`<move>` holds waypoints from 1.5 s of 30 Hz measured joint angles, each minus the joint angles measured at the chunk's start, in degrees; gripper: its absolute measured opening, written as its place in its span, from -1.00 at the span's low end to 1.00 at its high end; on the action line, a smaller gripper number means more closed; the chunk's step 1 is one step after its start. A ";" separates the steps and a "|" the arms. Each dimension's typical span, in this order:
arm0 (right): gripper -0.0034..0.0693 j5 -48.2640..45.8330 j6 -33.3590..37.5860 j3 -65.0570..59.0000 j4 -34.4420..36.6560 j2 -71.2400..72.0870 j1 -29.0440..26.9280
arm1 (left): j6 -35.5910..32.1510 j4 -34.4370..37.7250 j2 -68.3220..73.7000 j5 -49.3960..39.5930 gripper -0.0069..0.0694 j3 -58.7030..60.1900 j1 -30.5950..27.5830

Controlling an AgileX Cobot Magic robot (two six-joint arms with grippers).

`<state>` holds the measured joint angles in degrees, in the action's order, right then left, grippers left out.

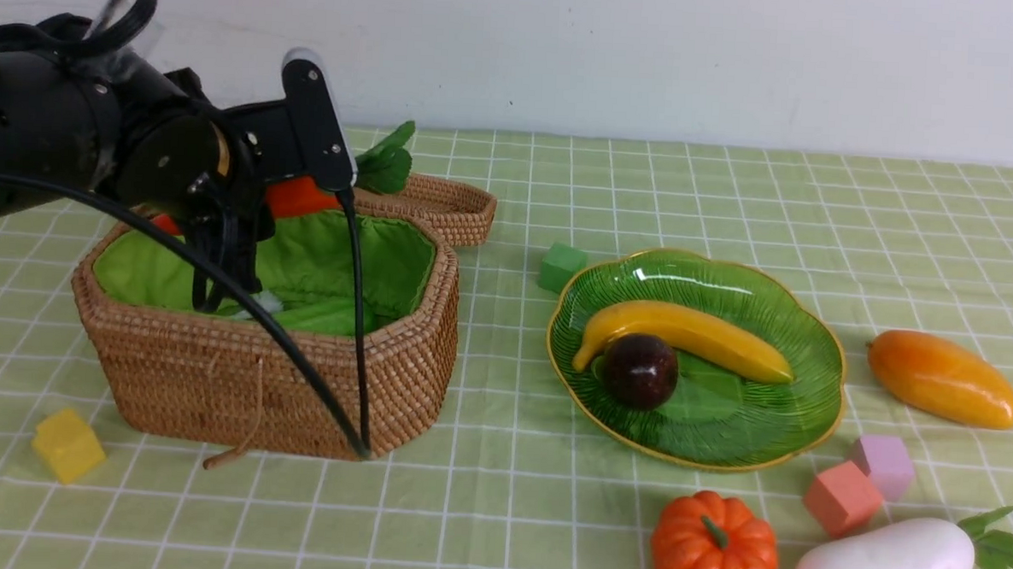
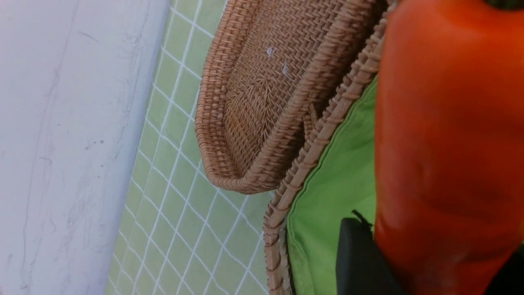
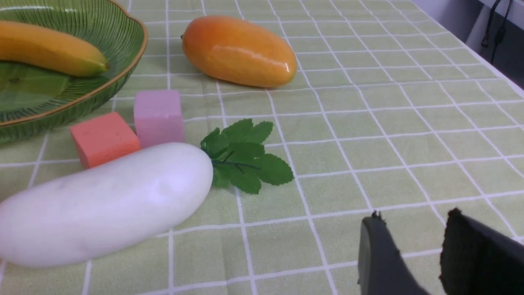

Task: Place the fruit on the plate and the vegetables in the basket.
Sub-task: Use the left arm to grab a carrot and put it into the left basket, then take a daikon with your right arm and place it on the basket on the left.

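My left gripper is half open around the red-orange carrot and holds it above the open basket; the carrot's green leaves point towards the lid. In the left wrist view the carrot sits between the black fingers over the green lining. The banana and mangosteen lie on the green plate. The mango lies on the cloth right of the plate. The pumpkin and white radish lie at the front right. My right gripper is open and empty near the radish. I cannot make out the cucumber.
The woven lid lies open behind the basket. Small cubes lie about: green left of the plate, yellow front left of the basket, salmon and lilac between plate and radish. A white wall bounds the back.
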<state>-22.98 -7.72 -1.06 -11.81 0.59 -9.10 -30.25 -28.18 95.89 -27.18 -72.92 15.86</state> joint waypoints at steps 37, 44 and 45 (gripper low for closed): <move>-0.24 0.00 0.00 0.00 0.06 0.00 0.00 | 9.00 38.02 -50.42 -24.07 -0.73 0.00 0.00; -0.24 0.00 0.00 0.00 0.06 0.00 0.00 | 18.30 39.35 -51.14 -26.73 -0.85 2.60 0.00; -0.24 0.00 0.00 0.00 0.06 0.00 0.00 | 19.70 39.67 -51.36 -27.61 -0.85 3.07 0.00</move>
<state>-22.98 -7.72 -1.06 -11.75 0.59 -9.10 -10.55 11.49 44.53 -54.79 -69.85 15.86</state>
